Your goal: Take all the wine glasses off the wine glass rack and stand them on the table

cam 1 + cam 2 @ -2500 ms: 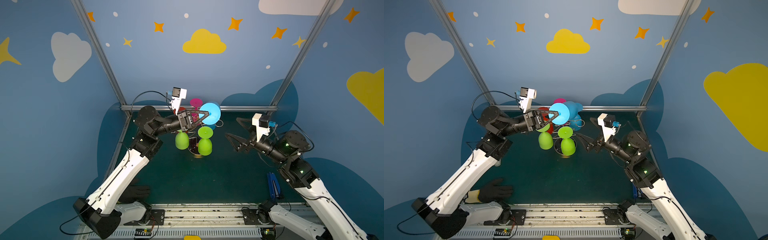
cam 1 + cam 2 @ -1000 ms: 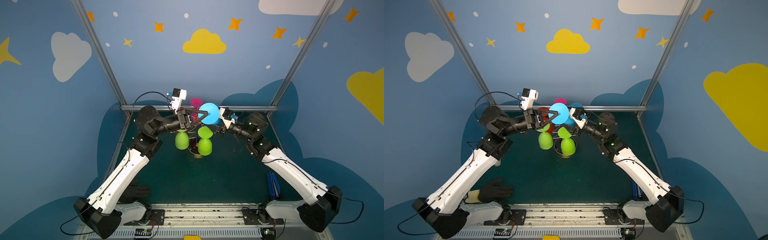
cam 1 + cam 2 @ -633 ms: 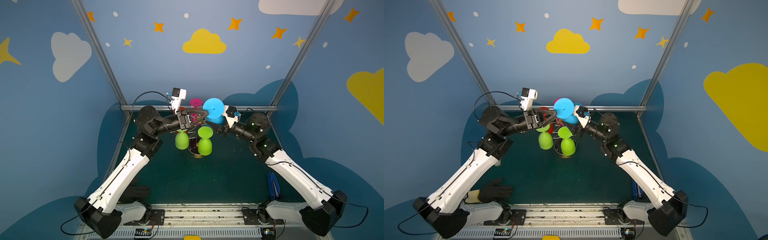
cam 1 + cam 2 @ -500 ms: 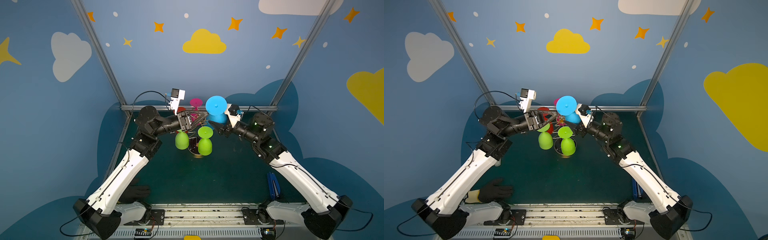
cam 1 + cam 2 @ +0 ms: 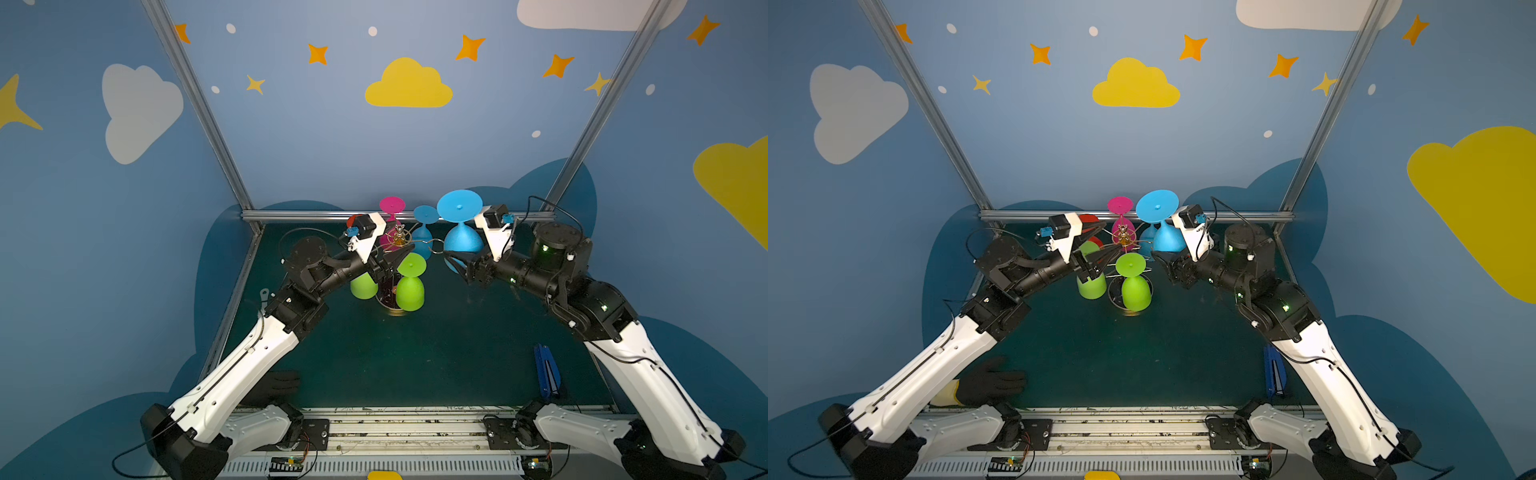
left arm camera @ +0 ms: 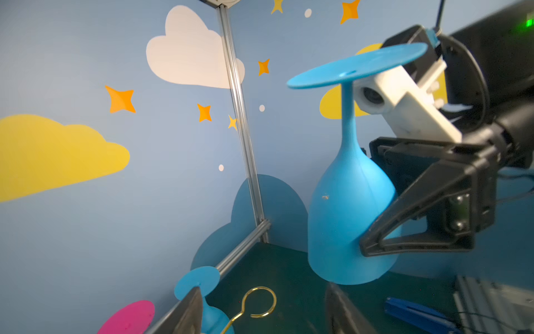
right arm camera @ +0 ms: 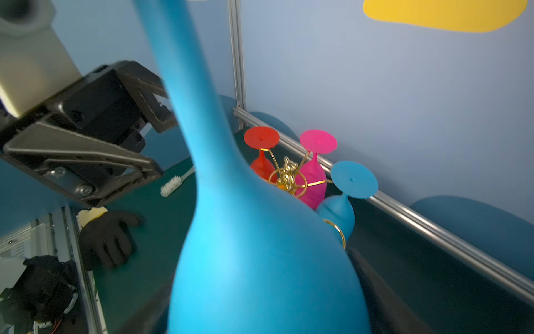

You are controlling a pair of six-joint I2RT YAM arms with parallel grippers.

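Two robot arms are meeting over a dark green table (image 5: 415, 365), and I am watching them from above and from both wrist cameras. The right gripper (image 5: 455, 259) is pinching the bowl of the blue wine glass (image 5: 462, 244) and holding it upside down in the air, round foot on top. The glass is hanging free just to the right of the wine glass rack (image 5: 399, 237), off its hook. In the left wrist view the empty gold loop (image 6: 258, 302) is sitting below the bowl, apart from it. The left gripper (image 5: 1109, 239) is pointing at the top of the rack with its fingers spread wide, gripping nothing (just that bare loop and part of a smaller blue glass on the rack show in the gap between them).

Five other glasses are hanging foot-up on the rack: a green glass (image 5: 409, 291) at the front, a second green glass (image 5: 363, 286) under the left gripper, and a pink glass (image 5: 391, 205), a smaller blue glass (image 5: 424, 232) and a red glass (image 5: 1089, 219) at the back. A black glove (image 5: 992, 382) is lying on the table near the left arm's base, and a flat blue object (image 5: 546, 370) is lying near the right arm's.
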